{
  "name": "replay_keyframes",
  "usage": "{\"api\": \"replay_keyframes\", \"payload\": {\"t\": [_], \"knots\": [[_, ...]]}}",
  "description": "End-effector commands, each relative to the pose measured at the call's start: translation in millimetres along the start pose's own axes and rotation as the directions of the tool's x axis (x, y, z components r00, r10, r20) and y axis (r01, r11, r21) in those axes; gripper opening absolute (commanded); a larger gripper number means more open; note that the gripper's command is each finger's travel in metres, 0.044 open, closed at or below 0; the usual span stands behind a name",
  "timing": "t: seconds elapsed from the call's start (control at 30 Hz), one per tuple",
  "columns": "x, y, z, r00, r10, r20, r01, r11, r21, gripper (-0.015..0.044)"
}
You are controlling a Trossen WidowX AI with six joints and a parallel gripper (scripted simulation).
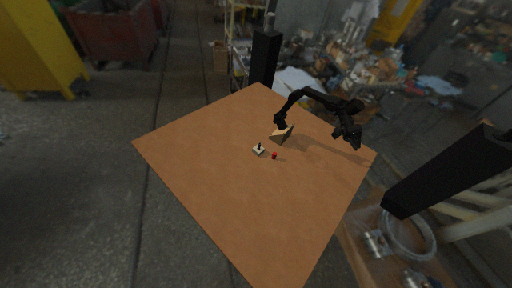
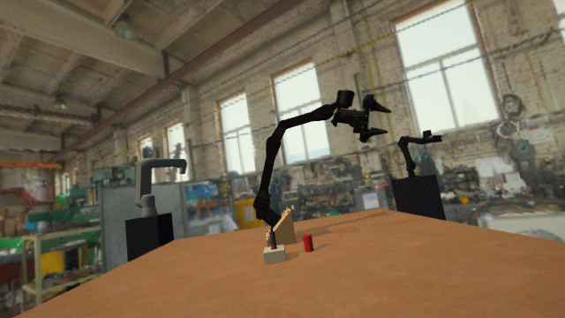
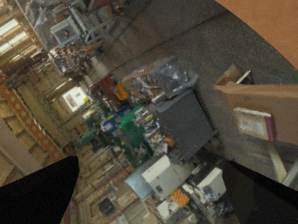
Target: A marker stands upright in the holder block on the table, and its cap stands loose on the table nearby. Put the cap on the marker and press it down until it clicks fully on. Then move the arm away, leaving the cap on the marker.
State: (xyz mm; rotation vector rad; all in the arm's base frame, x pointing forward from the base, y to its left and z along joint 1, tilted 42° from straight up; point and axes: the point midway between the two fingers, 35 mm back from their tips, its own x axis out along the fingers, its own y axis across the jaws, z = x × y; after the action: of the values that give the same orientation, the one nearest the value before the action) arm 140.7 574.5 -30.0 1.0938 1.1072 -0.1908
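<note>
The holder block (image 1: pixel 258 152) (image 2: pixel 274 256) is pale and sits on the brown table (image 1: pixel 224 188) (image 2: pixel 375 283) (image 3: pixel 280 20), near the arm's base. The dark marker (image 1: pixel 259 146) (image 2: pixel 273 238) stands upright in it, with a little red low on its body and no cap on its top. The red cap (image 1: pixel 274 155) (image 2: pixel 308 243) stands upright on the table, a short way beside the block. My gripper (image 1: pixel 346 142) (image 2: pixel 388 121) (image 3: pixel 152 168) is open and empty, raised high above the table and well away from cap and marker. The wrist view shows neither of them.
A wooden wedge (image 1: pixel 282 135) (image 2: pixel 286 229) carries the arm's base and stands close to the holder block. Black pedestals (image 1: pixel 264 56) (image 2: pixel 419 196) stand beyond the table's edges, each with a small arm on it. Workshop clutter lies further off.
</note>
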Motion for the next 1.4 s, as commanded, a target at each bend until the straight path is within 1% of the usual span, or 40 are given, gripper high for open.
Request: {"api": "replay_keyframes", "payload": {"t": [0.0, 0.07, 0.17, 0.27, 0.4, 0.47, 0.57, 0.67, 0.77, 0.87, 0.97, 1.03, 1.07, 1.37], "knots": [[0.4, -0.1, 2.9, 1.0, -0.004, 0.006, 0.004, 1.0, -0.014, 0.0374], [2.9, -1.2, 26.2, 0.998, -0.038, 0.053, 0.045, 0.991, -0.123, 0.0321], [4.6, -6.8, 80.2, 0.98, -0.121, 0.157, 0.171, 0.918, -0.358, 0.0247], [0.6, -16.3, 133.1, 0.945, -0.208, 0.252, 0.317, 0.771, -0.552, 0.0247], [-12.9, -34.0, 199.0, 0.874, -0.324, 0.361, 0.481, 0.486, -0.729, 0.0247], [-21.4, -43.3, 225.8, 0.836, -0.374, 0.401, 0.526, 0.342, -0.779, 0.0247], [-35.9, -57.6, 261.4, 0.776, -0.444, 0.449, 0.551, 0.129, -0.824, 0.0247], [-53.0, -73.4, 293.4, 0.709, -0.51, 0.487, 0.527, -0.076, -0.846, 0.0247], [-73.3, -91.5, 322.6, 0.635, -0.574, 0.517, 0.45, -0.269, -0.852, 0.0247], [-96.4, -110.6, 349.5, 0.553, -0.636, 0.538, 0.321, -0.433, -0.842, 0.0247], [-121.6, -130.5, 373.5, 0.466, -0.693, 0.549, 0.149, -0.55, -0.821, 0.0247], [-138.4, -143.1, 387.0, 0.41, -0.726, 0.552, 0.024, -0.597, -0.802, 0.0247], [-143.6, -147.0, 390.8, 0.392, -0.736, 0.552, -0.015, -0.605, -0.796, 0.0247], [-147.8, -149.4, 392.6, 0.385, -0.74, 0.552, -0.031, -0.608, -0.793, 0.0247]]}}
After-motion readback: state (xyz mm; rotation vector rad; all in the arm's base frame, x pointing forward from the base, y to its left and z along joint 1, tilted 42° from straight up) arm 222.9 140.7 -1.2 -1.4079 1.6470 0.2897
